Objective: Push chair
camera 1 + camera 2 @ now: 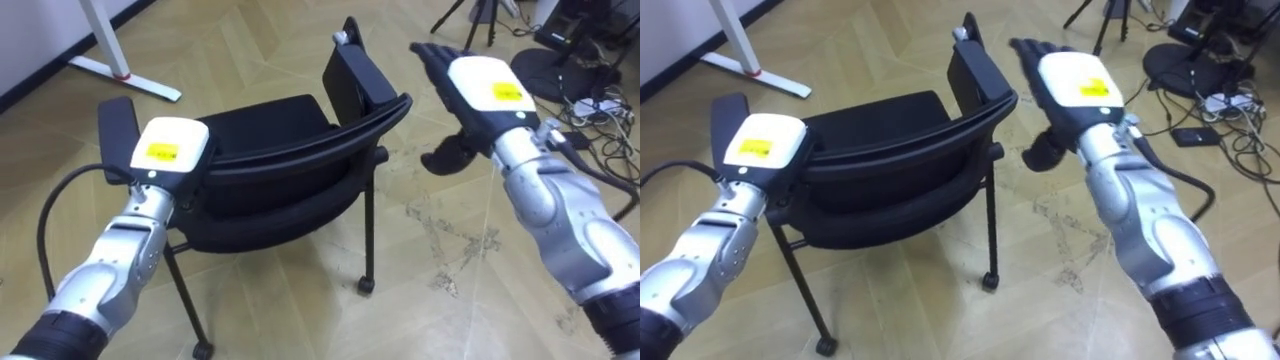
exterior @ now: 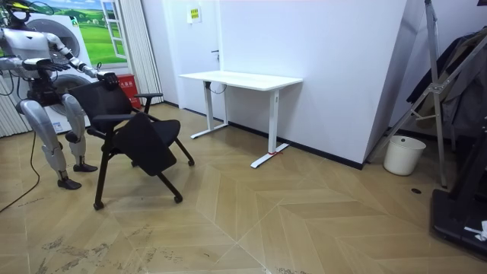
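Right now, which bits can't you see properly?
1. Left hand on the black wheeled armchair: its white back cover hides the grip, eye views.
2. Right hand: contact with armchair unclear, eye views.
3. Armchair's front legs: hidden under the seat, eye views.
4. White desk: cut off by top edge, eye views.

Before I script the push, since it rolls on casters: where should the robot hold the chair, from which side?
Probably the backrest's top rail, from behind, a hand near each end: the chair faces away from the robot, its curved rail running from the left hand to the open right hand.
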